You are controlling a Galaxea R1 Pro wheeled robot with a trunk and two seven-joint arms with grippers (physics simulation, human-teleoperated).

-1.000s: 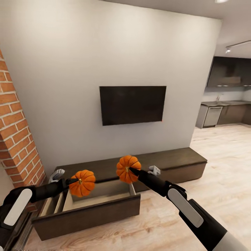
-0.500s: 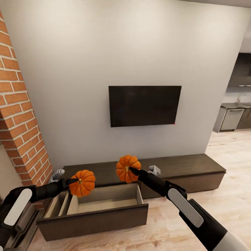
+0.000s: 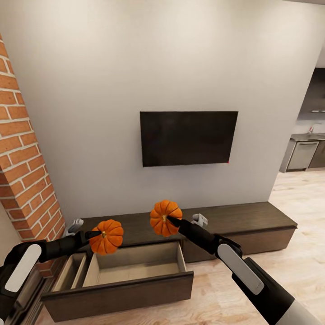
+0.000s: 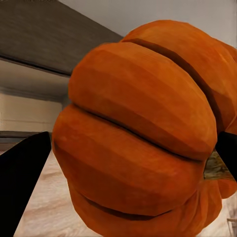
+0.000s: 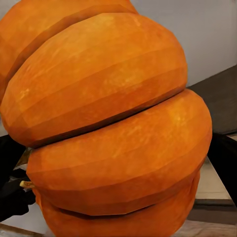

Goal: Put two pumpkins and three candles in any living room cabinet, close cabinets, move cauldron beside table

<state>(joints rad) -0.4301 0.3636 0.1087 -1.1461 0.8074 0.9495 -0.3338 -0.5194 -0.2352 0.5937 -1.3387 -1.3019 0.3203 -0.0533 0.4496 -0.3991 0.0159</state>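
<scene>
A pale wall (image 3: pixel 135 67) carries a dark, blank screen (image 3: pixel 188 137), with a brick column (image 3: pixel 22 162) at the left and grey kitchen units (image 3: pixel 304 153) far off at the right. Below the screen runs the long, low, dark brown cabinet (image 3: pixel 243 219) on a light wood floor (image 3: pixel 298 266). Its left drawer (image 3: pixel 122 289) is pulled out; the part of its tan inside that can be seen holds nothing. Behind the same front, a narrower compartment (image 3: pixel 72 271) also stands open.

The left gripper (image 3: pixel 95 235) holds one pumpkin (image 3: pixel 107 237) above the open drawer's left rear corner, its fingers clamped on the fruit. The right gripper (image 3: pixel 171 221) grips the other pumpkin (image 3: pixel 165 218), held higher, over the cabinet top just behind the drawer.

The left wrist camera shows the ribbed orange skin (image 4: pixel 138 143) close up between two dark fingers (image 4: pixel 22 182), with a tan stem (image 4: pixel 217 168) at one edge. The right wrist camera shows the second fruit's ribs (image 5: pixel 113 128) and a dark finger (image 5: pixel 10 197).

No writing is legible anywhere.
</scene>
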